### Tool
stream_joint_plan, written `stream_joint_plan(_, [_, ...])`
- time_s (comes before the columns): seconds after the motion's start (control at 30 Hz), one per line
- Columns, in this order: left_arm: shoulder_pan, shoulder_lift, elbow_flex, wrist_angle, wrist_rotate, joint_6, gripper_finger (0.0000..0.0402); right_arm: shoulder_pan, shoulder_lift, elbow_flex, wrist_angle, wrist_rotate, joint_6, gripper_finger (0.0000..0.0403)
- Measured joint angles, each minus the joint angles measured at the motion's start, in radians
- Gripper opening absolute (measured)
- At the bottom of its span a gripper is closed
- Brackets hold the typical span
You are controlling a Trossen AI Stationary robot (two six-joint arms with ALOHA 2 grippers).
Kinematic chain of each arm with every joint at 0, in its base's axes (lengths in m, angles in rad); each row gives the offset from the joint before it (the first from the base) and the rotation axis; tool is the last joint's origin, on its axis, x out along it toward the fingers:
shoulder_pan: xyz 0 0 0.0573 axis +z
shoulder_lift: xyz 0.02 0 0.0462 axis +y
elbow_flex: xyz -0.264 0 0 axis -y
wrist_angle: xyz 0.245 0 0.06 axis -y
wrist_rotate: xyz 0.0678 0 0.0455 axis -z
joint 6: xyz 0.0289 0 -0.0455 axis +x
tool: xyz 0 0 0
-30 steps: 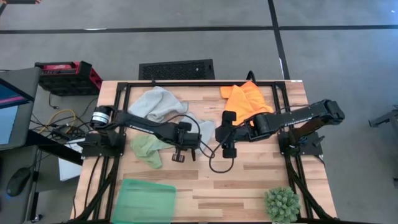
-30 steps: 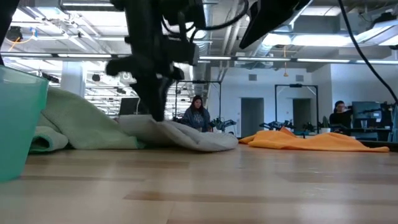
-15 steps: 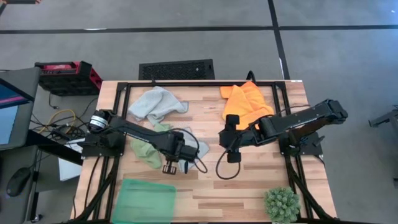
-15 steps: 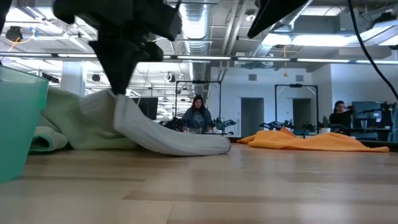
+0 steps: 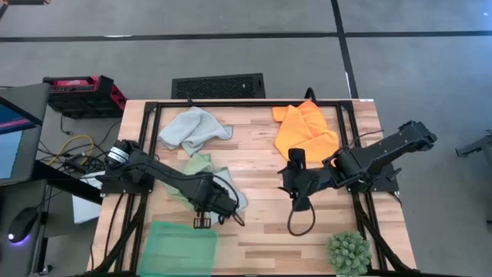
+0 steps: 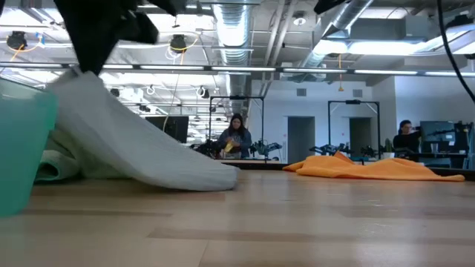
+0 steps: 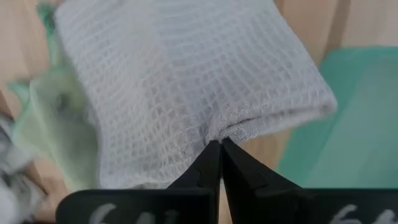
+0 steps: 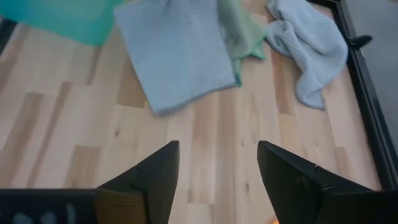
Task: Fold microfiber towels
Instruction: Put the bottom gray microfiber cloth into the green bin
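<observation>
Left claw [image 7: 214,149] clenched on pale grey-blue waffle-weave towel [image 7: 186,81], folded edge lifted, right claw [image 8: 217,165] released

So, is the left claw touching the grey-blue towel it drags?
Touching. In the left wrist view, the left claw is shut on the edge of the grey-blue towel, with cloth bunched at its fingertips.

- Table [image 5: 261,238]: pale wood planks with visible grain and a smooth, faintly shiny finish.
- Grey towel [image 7: 186,93]: soft cloth with a waffle-grid weave, matt.
- Second grey towel [image 5: 192,128]: soft, crumpled matt cloth.
- Green towel [image 5: 196,165]: thin, soft matt cloth.
- Orange towel [image 5: 305,129]: soft matt cloth, rumpled.
- Tray [image 5: 175,248]: translucent green plastic, smooth.
- Left gripper [image 7: 214,163]: dark, matt, hard-looking fingers.
- Right gripper [image 8: 217,180]: dark, smooth fingers with a dull sheen.
- Frame [image 5: 231,102]: black matt metal bars.
- Plant [image 5: 350,252]: spiky green, plastic-looking.
</observation>
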Motion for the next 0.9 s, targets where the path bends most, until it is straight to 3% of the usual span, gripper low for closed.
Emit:
stream_joint_plan(0.5, [-0.155, 0.0, 0.171, -0.074, -0.011, -0.358, 0.0, 0.085, 0.004, 0.0, -0.003, -0.002, 0.001, 0.024])
stream_joint_plan(0.9, [-0.277, 0.0, 0.189, -0.172, 0.017, -0.601, 0.0, 0.089, 0.005, 0.0, -0.003, -0.001, 0.001, 0.024])
